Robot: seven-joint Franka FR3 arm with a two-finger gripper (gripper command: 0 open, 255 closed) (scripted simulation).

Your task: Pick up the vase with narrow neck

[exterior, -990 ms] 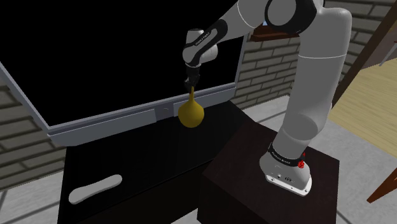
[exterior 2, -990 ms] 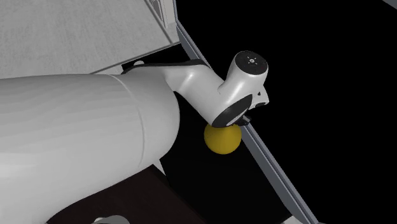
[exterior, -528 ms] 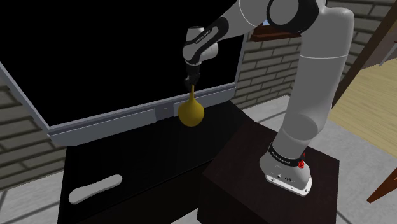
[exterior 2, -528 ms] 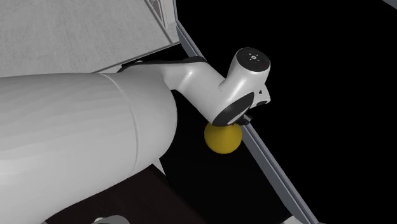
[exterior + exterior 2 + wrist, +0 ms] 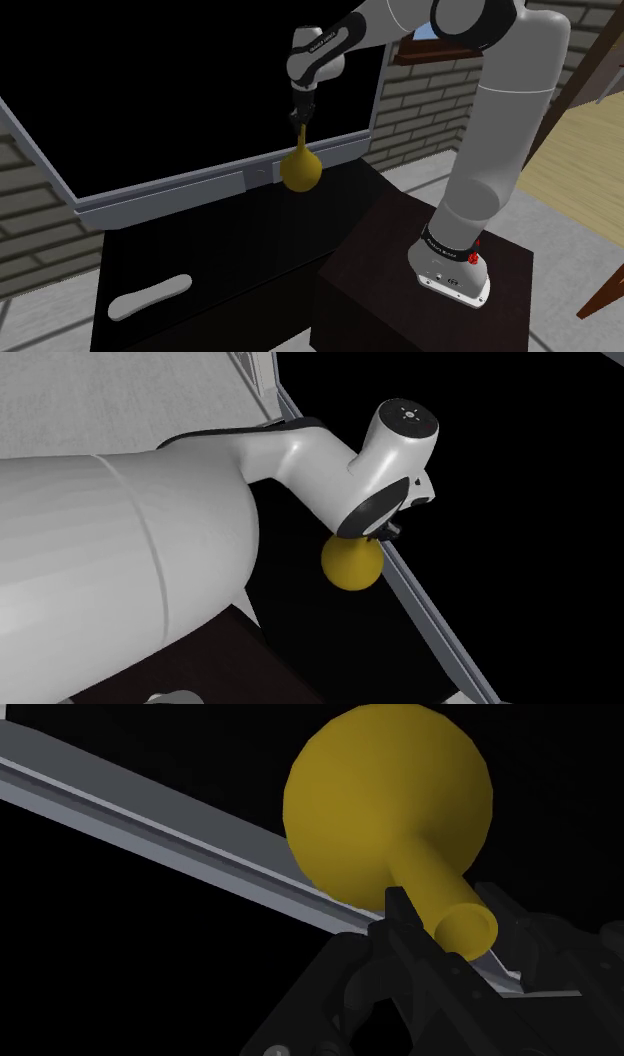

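**Vase hangs by its neck from the closed gripper**

The vase (image 5: 300,172) is a mustard-yellow ball with a thin, straight neck. It hangs upright straight under the gripper (image 5: 303,114), with the neck running up between the fingers. In the wrist view the vase (image 5: 385,804) points its round body away from the hand. Its flared mouth sits nearest the camera, just inside the gripper (image 5: 450,911).

The fingers (image 5: 399,909) stand only a neck's width apart and press on the neck from both sides. They clasp the neck just below the rim and touch nothing else. The round body is free below them.

In the shoulder view the vase is over the back edge of the black cabinet (image 5: 250,250), nearer that view's right corner. Its body shows in front of the grey lower frame of a big dark screen (image 5: 180,192). I cannot tell whether its base clears the cabinet top. In the second exterior view the vase (image 5: 352,562) peeps out beneath the white wrist, beside the same grey frame (image 5: 440,632).

The arm (image 5: 500,130) reaches up and over from the dark brown stand (image 5: 390,270), which stands at the cabinet's right end in the shoulder view. A pale flat slab (image 5: 150,297) lies near the cabinet's front left corner, well apart from the vase. A brick wall (image 5: 425,115) stands behind the screen.
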